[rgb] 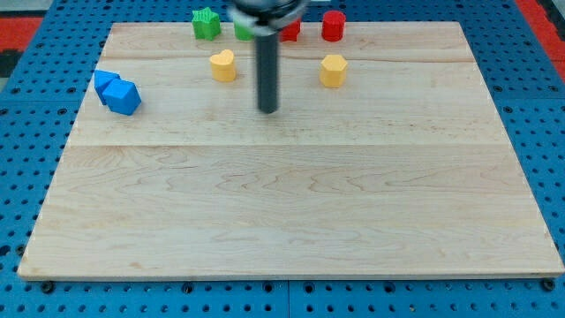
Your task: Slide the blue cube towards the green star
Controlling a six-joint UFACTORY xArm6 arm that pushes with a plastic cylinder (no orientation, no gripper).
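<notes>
The blue cube (124, 97) sits near the board's left edge, touching a second blue block (105, 81) just up-left of it. The green star (206, 23) stands at the view's top, left of centre. My tip (267, 109) rests on the board in the upper middle, well to the right of the blue cube and below-right of the green star. The rod rises from it to the view's top edge.
A yellow heart-like block (222, 64) lies left of the rod and a yellow block (333, 70) right of it. A green block (243, 30) and a red block (290, 31) are partly hidden behind the rod's mount. A red cylinder (332, 25) stands at the top.
</notes>
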